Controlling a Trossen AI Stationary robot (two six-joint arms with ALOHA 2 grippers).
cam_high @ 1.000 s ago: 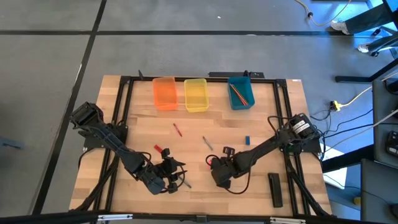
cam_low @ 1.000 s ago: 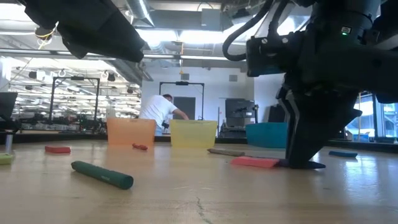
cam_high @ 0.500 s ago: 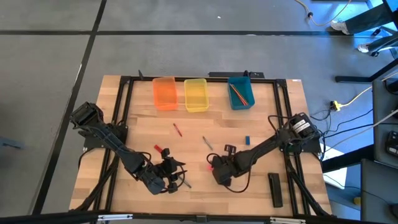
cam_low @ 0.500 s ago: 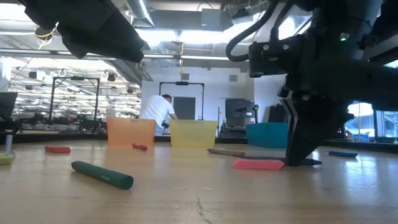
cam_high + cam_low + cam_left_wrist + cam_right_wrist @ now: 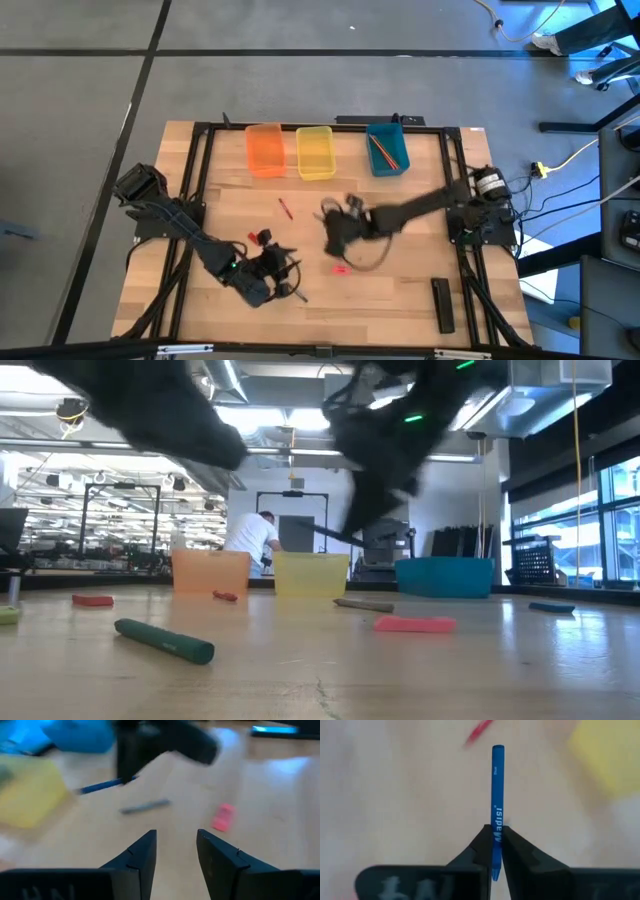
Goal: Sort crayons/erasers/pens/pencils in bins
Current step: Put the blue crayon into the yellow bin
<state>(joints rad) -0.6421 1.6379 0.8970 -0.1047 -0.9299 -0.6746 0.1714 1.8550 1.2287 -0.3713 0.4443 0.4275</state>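
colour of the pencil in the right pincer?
Blue pencil with white lettering; right wrist view shows it best.

Wooden table [image 5: 230,215]: three bins [image 5: 316,152] along far edge (orange, yellow, teal), pink eraser [image 5: 340,267], black bar [image 5: 442,304].

Blue pencil [image 5: 497,785], pink eraser [image 5: 414,624], green crayon [image 5: 165,640], orange, yellow, teal bins [image 5: 316,152]

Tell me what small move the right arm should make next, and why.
Probably carry on toward the teal-blue bin and release there. The right gripper is shut on a blue pencil and is raised above the table's middle, and that bin already holds pencils. The left gripper waits open near the front edge.
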